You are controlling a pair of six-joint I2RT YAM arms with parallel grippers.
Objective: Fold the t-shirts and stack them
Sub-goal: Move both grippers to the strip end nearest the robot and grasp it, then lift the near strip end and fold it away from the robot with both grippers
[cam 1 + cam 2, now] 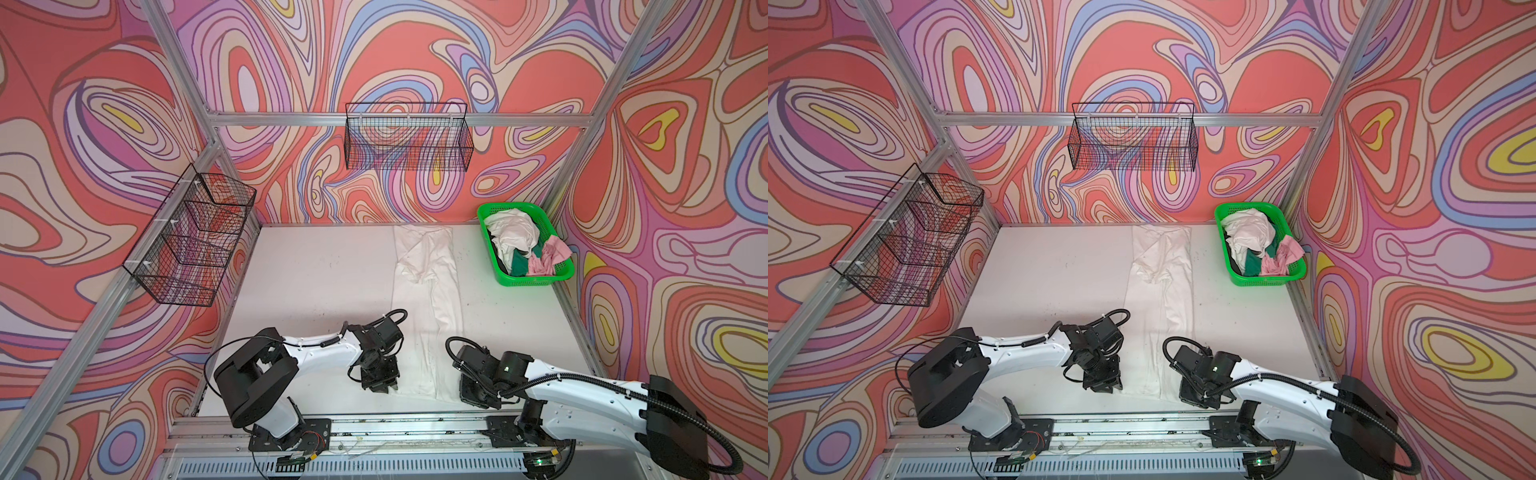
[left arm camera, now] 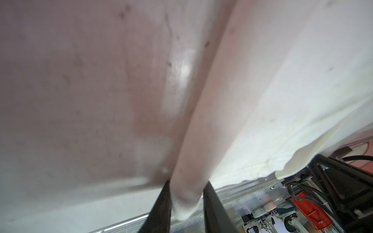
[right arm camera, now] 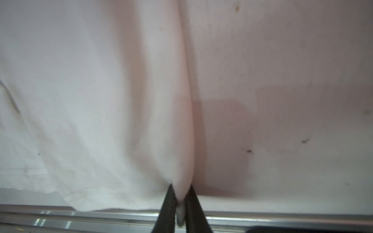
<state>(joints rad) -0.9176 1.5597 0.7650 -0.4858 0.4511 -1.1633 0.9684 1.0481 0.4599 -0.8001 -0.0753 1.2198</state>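
White t-shirt (image 2: 262, 100), fold pinched between fingers (image 2: 161, 207)

Both top views look steeply down from high above the near rail (image 1: 415, 426) onto the whole table (image 1: 316, 286), showing almost the same scene. Each wrist camera looks very closely along its fingers (image 2: 161, 207) at the white t-shirt (image 3: 80, 121), which all four views share.

The pale worktop (image 1: 324, 270) is scuffed and flecked with small dark specks. A white t-shirt (image 1: 428, 291) lies on it right of centre, folded lengthwise into a long narrow strip that runs from the far edge toward the near rail. A bright green mesh basket (image 1: 536, 279) stands in the far right corner, near the strip but not touching it.
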